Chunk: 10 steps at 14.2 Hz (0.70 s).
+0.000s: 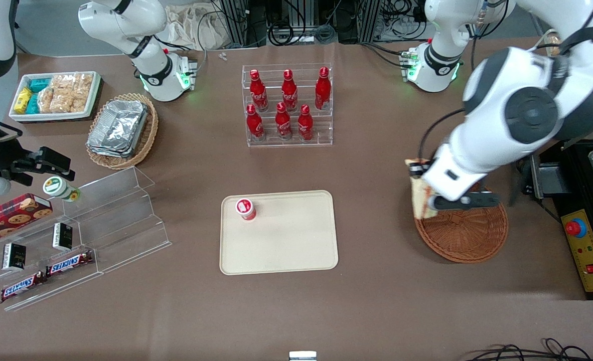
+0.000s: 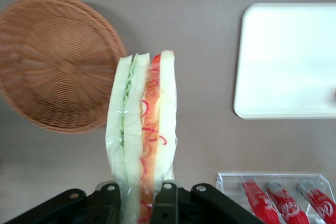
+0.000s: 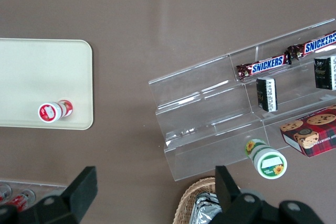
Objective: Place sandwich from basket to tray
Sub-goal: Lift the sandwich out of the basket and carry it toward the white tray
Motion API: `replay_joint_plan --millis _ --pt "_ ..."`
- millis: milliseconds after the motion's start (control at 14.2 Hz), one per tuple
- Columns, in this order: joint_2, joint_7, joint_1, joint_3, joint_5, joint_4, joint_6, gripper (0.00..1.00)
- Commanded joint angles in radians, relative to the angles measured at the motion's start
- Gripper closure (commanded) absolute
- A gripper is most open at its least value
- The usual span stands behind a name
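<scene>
Starting at the parked arm's end of the table in the front view, a white tray of snack packets (image 1: 55, 95) sits beside a tan wicker basket holding foil containers (image 1: 121, 129), and nearer the front camera a clear stepped display (image 1: 101, 225) carries Snickers bars (image 1: 50, 273) and small dark boxes. At the middle of the table stands a clear rack of red bottles (image 1: 289, 105), and nearer the camera than that lies the cream tray (image 1: 296, 245), with a small red-and-white cup (image 1: 245, 208) standing on one corner of it. Toward the working arm's end, the reddish-brown basket (image 1: 469, 235) rests on the table, and the gripper (image 1: 429, 198) hangs over the basket's rim on the side facing the tray. In the left wrist view its two black fingers (image 2: 167, 195) are closed against the flat sides of the sandwich (image 2: 142, 135), which hangs in its clear wrap with the green and red filling edge showing, lifted clear of the basket (image 2: 55, 61) and well apart from the tray (image 2: 289, 61).
</scene>
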<state>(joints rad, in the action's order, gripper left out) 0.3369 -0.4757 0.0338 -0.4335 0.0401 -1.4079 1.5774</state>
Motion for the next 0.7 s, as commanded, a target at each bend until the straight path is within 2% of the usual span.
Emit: replay_joint_plan --millis 0,211,422,633 --pt "0.072 -0.027 0.081 -0.002 0.01 0.03 0.044 1.0" --pt "0.177 -0.052 0.136 -0.002 0.01 0.029 0.163 1.0" --pt "0.293 -0.11 0.204 0.001 0.069 0.041 0.323 1.0" --pt "0.391 -0.178 0.265 0.009 0.087 0.059 0.443 1.0"
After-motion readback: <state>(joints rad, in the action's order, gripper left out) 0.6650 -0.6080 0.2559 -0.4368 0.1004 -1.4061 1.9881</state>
